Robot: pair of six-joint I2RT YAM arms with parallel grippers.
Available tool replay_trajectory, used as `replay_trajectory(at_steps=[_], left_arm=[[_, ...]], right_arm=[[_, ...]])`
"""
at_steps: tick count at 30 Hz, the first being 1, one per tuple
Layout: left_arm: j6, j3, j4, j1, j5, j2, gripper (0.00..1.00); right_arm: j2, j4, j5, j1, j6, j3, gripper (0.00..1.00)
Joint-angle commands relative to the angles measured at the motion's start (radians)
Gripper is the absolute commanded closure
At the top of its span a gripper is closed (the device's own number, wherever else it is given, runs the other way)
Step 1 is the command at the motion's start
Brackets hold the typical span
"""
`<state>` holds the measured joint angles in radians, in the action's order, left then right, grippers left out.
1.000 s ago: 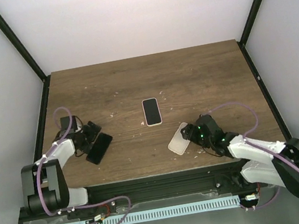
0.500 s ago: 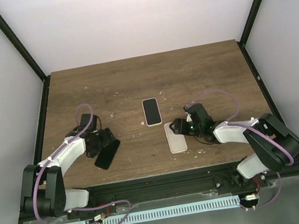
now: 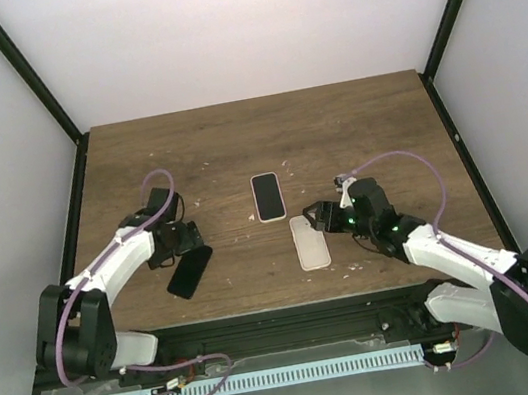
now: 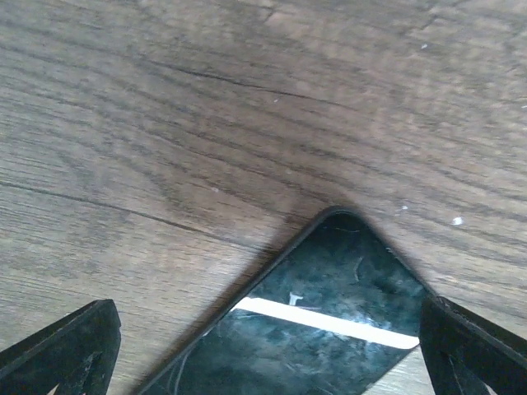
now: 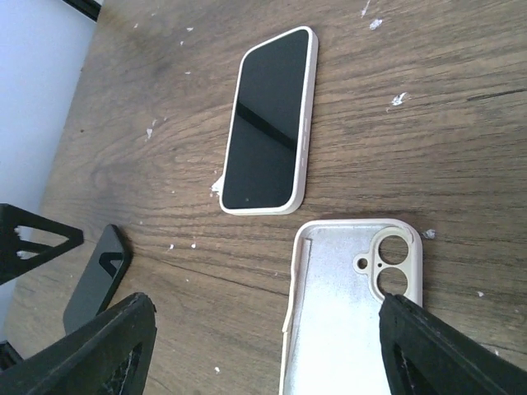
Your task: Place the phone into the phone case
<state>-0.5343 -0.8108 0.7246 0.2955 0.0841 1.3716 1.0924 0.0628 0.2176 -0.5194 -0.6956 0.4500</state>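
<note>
From above, the phone [image 3: 190,272] lies flat and slanted toward the left end of the table's [image 3: 234,142] near edge, and my left gripper [image 3: 182,242] hangs just over its far end. I judge I am not yet lined up there to take it by its narrow width. The empty phone case [image 3: 310,241] lies hollow side up near the near edge, a little right of the middle, with my right gripper [image 3: 321,215] above its far end, probably to steady it. A second phone [image 3: 267,197], already in a cream case, sits mid-table just beyond it and needs nothing from me. In my left wrist view my fingers [image 4: 70,350] are spread as wide as they go, gripping nothing, with a rounded corner of the glossy phone between them on bare wood. Bare wood separates the left finger from the phone, but I cannot tell whether the right one touches it. In my right wrist view those fingers [image 5: 99,346] are also well apart and hold nothing. The case's camera end lies between them, its open side ready to receive the phone.
</note>
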Motion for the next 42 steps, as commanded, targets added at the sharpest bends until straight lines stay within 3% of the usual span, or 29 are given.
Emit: replay_trajectory(at_steps=[1,5,15,21,25,33,42], left_arm=[[0.017,0.015,-0.001,0.004,0.034,0.043,0.00],[0.010,0.045,-0.047,0.005,-0.040,0.086,0.00],[-0.025,0.126,-0.094,0.012,-0.250,0.000,0.00],[-0.094,0.154,-0.120,0.112,-0.283,-0.019,0.04],[-0.131,0.113,-0.073,0.209,-0.222,-0.025,0.05],[-0.073,-0.012,0.073,0.345,0.050,0.083,0.11],[-0.034,-0.032,0.061,0.380,0.042,0.143,0.10]], right_arm=[[-0.069,-0.079,-0.016,0.005,0.003,0.033,0.25],[-0.106,-0.101,-0.029,0.006,0.000,0.042,0.24],[-0.122,-0.103,-0.025,0.005,-0.014,0.029,0.23],[-0.115,-0.107,-0.022,0.005,-0.014,0.036,0.24],[-0.123,-0.124,-0.023,0.005,-0.008,0.026,0.24],[-0.117,-0.211,-0.068,0.005,0.040,0.011,0.26],[-0.036,-0.212,-0.056,0.006,0.075,0.002,0.31]])
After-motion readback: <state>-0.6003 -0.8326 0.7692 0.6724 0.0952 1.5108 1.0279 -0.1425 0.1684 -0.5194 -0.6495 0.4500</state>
